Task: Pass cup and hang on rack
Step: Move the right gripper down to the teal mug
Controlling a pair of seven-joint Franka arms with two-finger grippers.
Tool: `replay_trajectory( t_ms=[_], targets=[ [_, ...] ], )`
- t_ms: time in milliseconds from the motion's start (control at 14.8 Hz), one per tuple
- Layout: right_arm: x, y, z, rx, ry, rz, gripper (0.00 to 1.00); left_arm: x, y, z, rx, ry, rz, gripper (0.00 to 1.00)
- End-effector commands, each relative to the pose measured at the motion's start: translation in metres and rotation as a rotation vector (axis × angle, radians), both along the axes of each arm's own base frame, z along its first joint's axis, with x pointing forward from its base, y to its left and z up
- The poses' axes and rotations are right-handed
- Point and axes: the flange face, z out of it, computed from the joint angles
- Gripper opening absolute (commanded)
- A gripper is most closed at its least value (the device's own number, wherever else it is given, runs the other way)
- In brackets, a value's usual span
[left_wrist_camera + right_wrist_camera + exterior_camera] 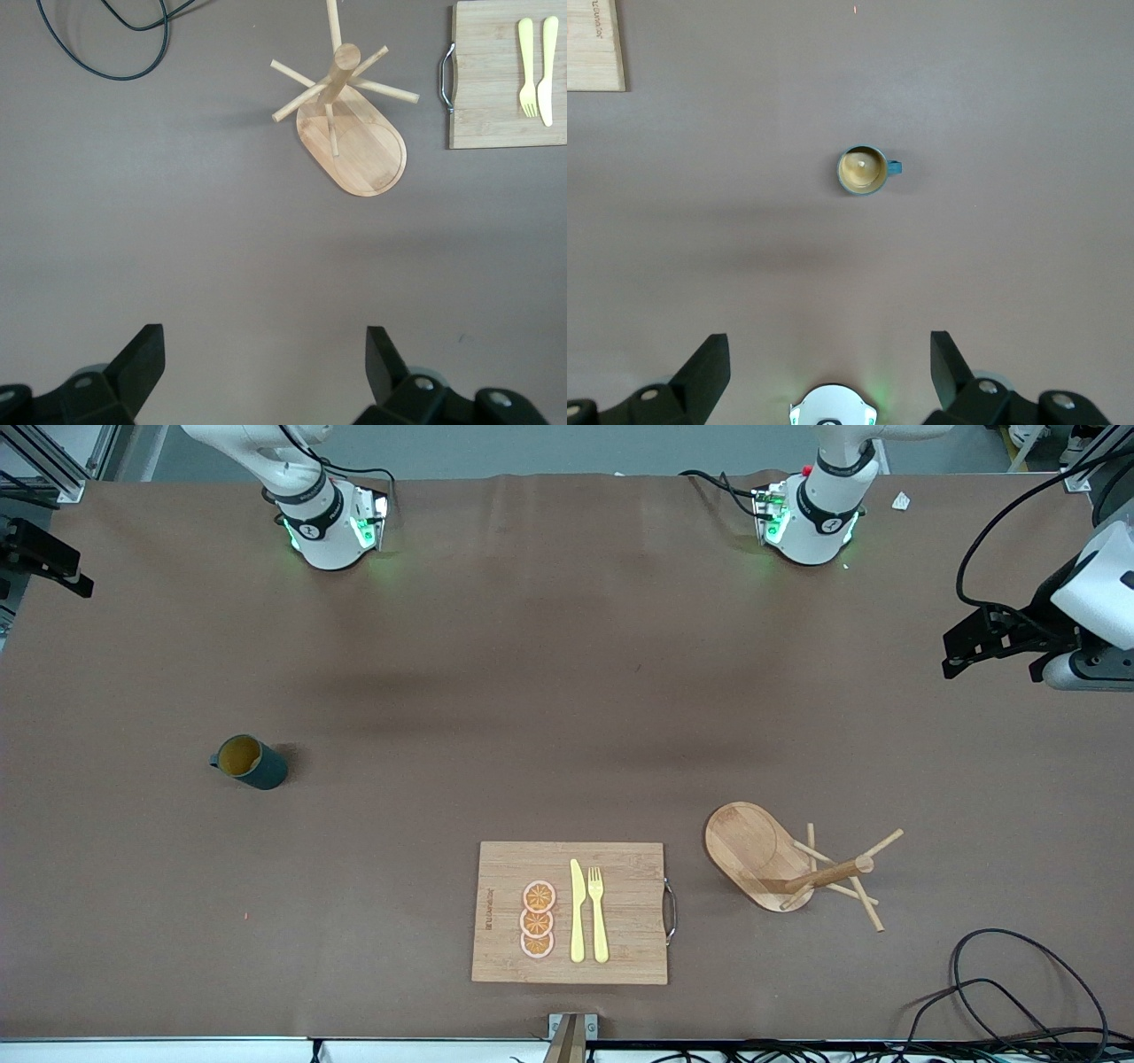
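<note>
The dark teal cup [252, 762] stands upright on the brown table toward the right arm's end, its yellowish inside showing; it also shows in the right wrist view [862, 170]. The wooden rack [780, 859] stands toward the left arm's end, beside the cutting board; it also shows in the left wrist view [354, 133]. My right gripper [830, 367] is open and empty, high over the table between its base and the cup, and shows at the front view's edge [80, 583]. My left gripper [266, 363] [952, 655] is open and empty, high over the table between its base and the rack.
A wooden cutting board [505, 868] with a metal handle lies near the front camera, bearing a yellow knife [577, 912], a fork [598, 912] and orange slices [538, 919]. Black cables [1001, 992] lie at the left arm's end near the table edge.
</note>
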Motion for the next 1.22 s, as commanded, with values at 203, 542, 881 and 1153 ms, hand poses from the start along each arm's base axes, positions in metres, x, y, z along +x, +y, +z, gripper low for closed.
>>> replay_trajectory(
  t_ms=[203,542,881,1153],
  targets=[
    [-0.003,0.004,0.001,0.019,-0.012,0.011,1.00,-0.003,-0.001,0.003,-0.011,-0.011,-0.004,1.00],
    [-0.002,0.002,0.002,0.052,-0.023,0.015,1.00,-0.003,0.001,0.003,-0.012,-0.011,-0.006,1.00],
    [-0.003,0.001,0.004,0.032,-0.023,0.015,1.00,-0.002,0.005,0.002,-0.015,-0.009,-0.005,1.00],
    [0.017,-0.004,-0.026,0.030,0.040,-0.006,1.00,0.001,0.003,-0.002,-0.016,-0.001,-0.002,1.00]
  ],
)
